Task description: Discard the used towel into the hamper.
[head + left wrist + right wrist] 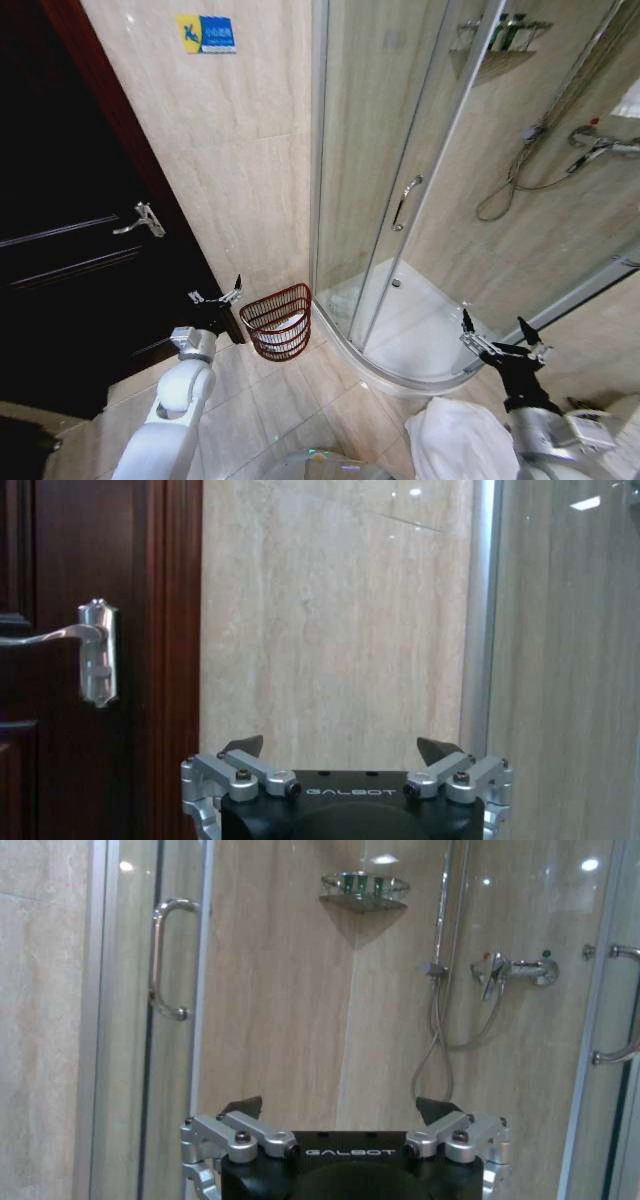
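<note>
Two hands spread, empty: left hand (216, 296) just beside hamper (279, 321), right hand (499, 342) well apart; white towel (459, 438) on floor nearer the robot.

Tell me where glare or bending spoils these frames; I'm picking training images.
Head view: straight lines bow, the dark door leans, and the hamper stays readable. Left wrist view: small ceiling-light spots on the tile wall. Right wrist view: bright spots on the shower glass, with a soft shadow under the wire shelf.
</note>
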Robot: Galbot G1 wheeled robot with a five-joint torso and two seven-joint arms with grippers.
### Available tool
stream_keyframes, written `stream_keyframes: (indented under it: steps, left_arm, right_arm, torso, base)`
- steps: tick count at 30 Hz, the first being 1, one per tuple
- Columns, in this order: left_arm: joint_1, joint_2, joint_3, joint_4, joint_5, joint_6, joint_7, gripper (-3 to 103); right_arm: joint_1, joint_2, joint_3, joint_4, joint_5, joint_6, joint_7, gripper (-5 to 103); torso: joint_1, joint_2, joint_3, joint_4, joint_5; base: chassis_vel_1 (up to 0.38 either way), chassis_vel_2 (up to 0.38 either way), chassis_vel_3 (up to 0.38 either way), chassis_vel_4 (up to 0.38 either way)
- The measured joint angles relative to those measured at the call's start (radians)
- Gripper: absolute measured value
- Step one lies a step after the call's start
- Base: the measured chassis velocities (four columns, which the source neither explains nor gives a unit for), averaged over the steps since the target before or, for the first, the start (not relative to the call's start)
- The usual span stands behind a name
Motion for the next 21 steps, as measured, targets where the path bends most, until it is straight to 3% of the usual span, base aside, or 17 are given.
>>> stream_keyframes:
  steps: [21]
  left_arm:
    - [-0.004,-0.014,0.041,-0.009,0.002,0.001,-0.002,100]
  right_arm:
    - [0.002,-0.019,0.02,-0.012,0.017,-0.003,0.004,100]
  torso:
    - [0.0,0.0,0.0,0.0,0.0]
  base:
    - [-0.096,-0.1,0.095,0.092]
